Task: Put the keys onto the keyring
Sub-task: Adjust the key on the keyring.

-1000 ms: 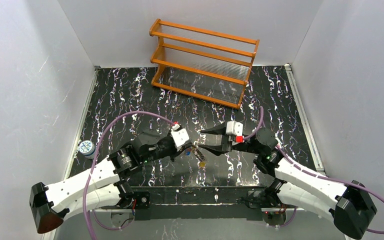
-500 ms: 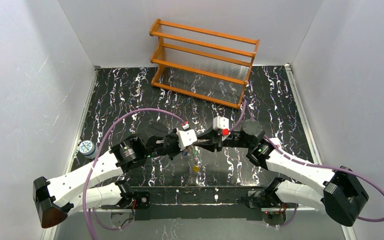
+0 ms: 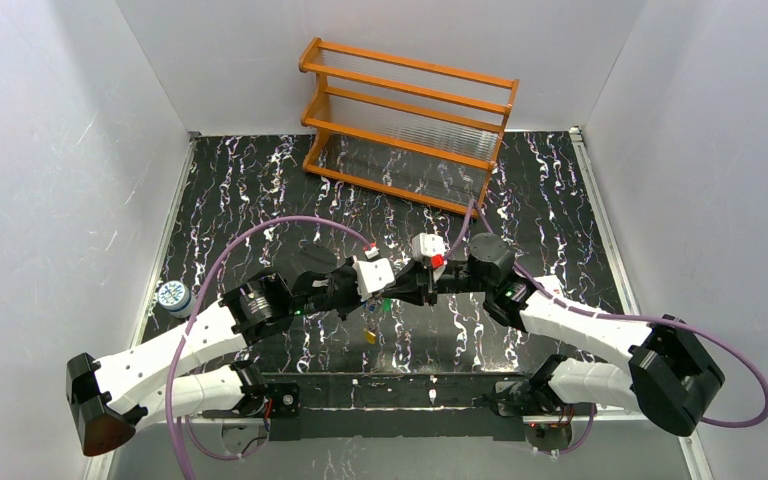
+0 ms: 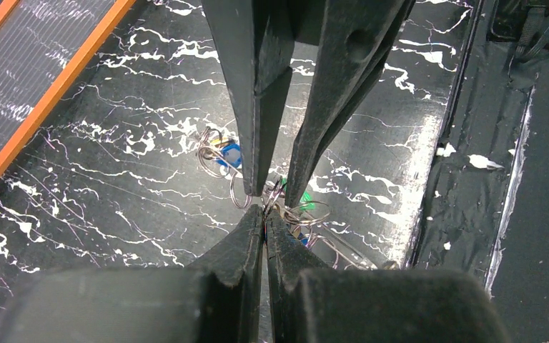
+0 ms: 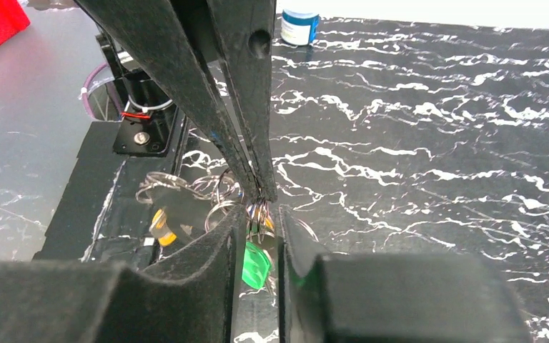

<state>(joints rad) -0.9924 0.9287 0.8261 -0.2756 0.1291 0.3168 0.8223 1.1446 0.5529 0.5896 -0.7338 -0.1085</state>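
Black marbled tabletop [image 3: 260,180]: left gripper [image 4: 264,211] clenched on thin metal keyring [image 5: 259,211]; green-headed key [image 5: 256,266], yellow-headed key [image 3: 370,337] dangling; right gripper [image 4: 274,196] grasp unclear; 1 blue-headed key [image 4: 229,154] dangling too.

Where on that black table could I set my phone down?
Bare tabletop lies in the back left corner, between the wooden rack and the left wall, and on the right, between the rack and the right arm. The middle is crowded: the left tool and right tool meet at the dangling keys.

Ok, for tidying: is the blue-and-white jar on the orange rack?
No, the jar stands by the table's left edge, off the rack.
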